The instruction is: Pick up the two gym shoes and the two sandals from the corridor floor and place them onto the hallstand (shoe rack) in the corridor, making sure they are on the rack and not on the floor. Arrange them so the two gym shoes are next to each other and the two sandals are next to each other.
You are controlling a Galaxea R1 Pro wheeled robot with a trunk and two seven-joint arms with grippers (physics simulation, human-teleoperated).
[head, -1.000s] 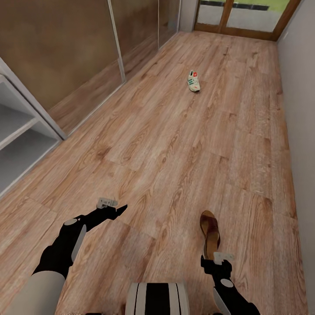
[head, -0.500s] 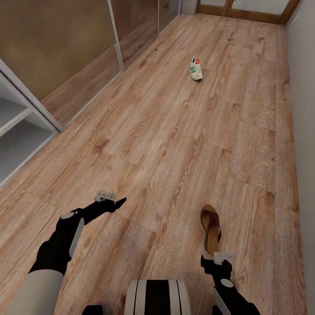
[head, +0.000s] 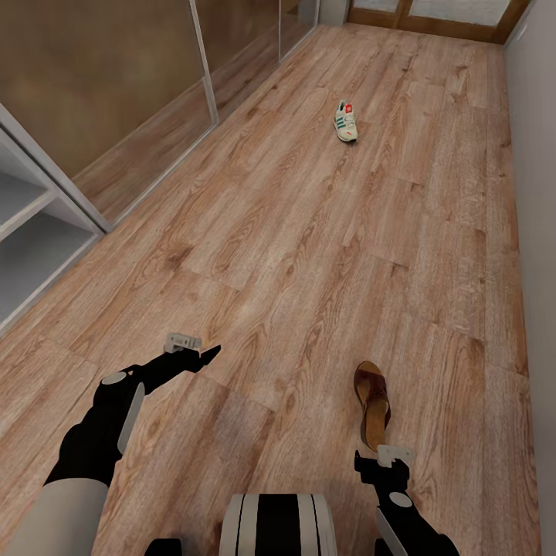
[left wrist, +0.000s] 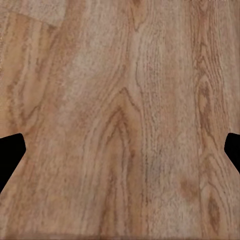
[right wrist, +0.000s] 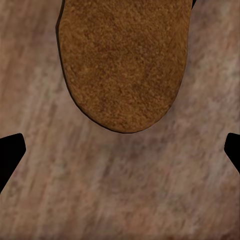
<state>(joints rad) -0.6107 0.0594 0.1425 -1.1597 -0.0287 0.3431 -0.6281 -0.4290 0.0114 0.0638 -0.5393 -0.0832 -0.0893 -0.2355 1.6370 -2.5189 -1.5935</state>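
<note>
One white gym shoe [head: 346, 122] with green stripes lies far up the wood-plank corridor floor [head: 309, 232]. A brown sandal [head: 372, 403] rests on the floor just ahead of my right gripper [head: 380, 463], which points down at the floor behind its near end. In the right wrist view the sandal's rounded brown end [right wrist: 122, 60] lies just beyond the right gripper [right wrist: 120, 155], whose fingers are spread wide, open and empty. My left gripper [head: 210, 354] hovers over bare planks, well left of the sandal; in the left wrist view the left gripper [left wrist: 120, 155] is open with nothing between its fingers.
A pale grey-white shelved unit [head: 31, 232] stands at the left edge, apparently the hallstand. Brown sliding panels [head: 116, 77] line the left wall, a plain wall [head: 540, 193] runs along the right, and a wood-framed glass door [head: 432, 15] closes the far end.
The head camera tipped down a second ago, shifting the whole picture; it has since held steady. My left arm edged slightly. Both shoes lie where they were.
</note>
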